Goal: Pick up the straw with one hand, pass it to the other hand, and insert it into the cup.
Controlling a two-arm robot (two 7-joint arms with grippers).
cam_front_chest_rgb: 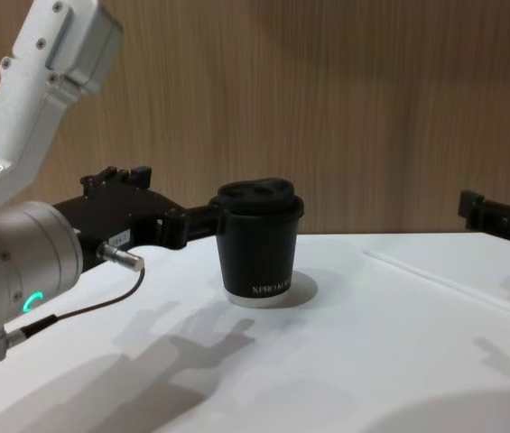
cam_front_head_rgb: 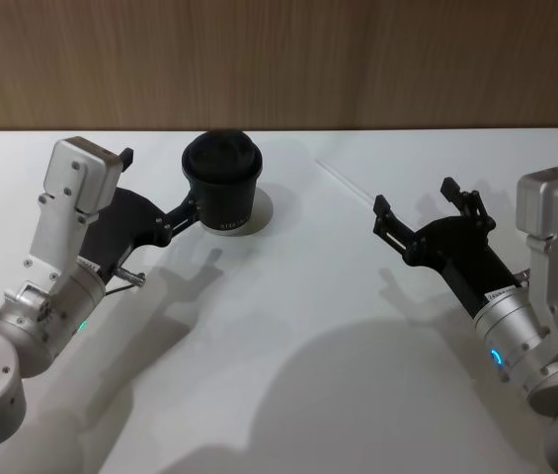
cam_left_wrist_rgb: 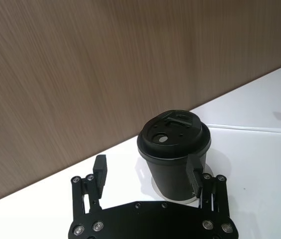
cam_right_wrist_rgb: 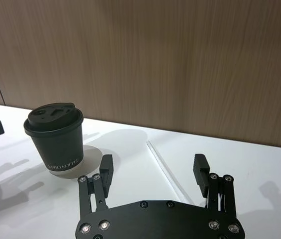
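Note:
The black lidded cup [cam_front_head_rgb: 222, 183] stands upright at the back of the white table, also seen in the chest view [cam_front_chest_rgb: 259, 244]. My left gripper [cam_front_head_rgb: 160, 183] is open beside it. In the left wrist view the cup [cam_left_wrist_rgb: 175, 149] stands just ahead of the left gripper [cam_left_wrist_rgb: 147, 172], close against one finger [cam_left_wrist_rgb: 195, 172]. The thin white straw [cam_front_head_rgb: 348, 184] lies flat on the table to the right of the cup. My right gripper [cam_front_head_rgb: 414, 196] is open and hovers at the straw's near end. In the right wrist view the straw [cam_right_wrist_rgb: 167, 169] runs between the open fingers of the right gripper [cam_right_wrist_rgb: 153, 167].
A pale band runs round the bottom of the cup. A wood-panelled wall [cam_front_head_rgb: 358, 59] rises right behind the table's far edge. The white table [cam_front_head_rgb: 288, 336] stretches bare toward me between the two arms.

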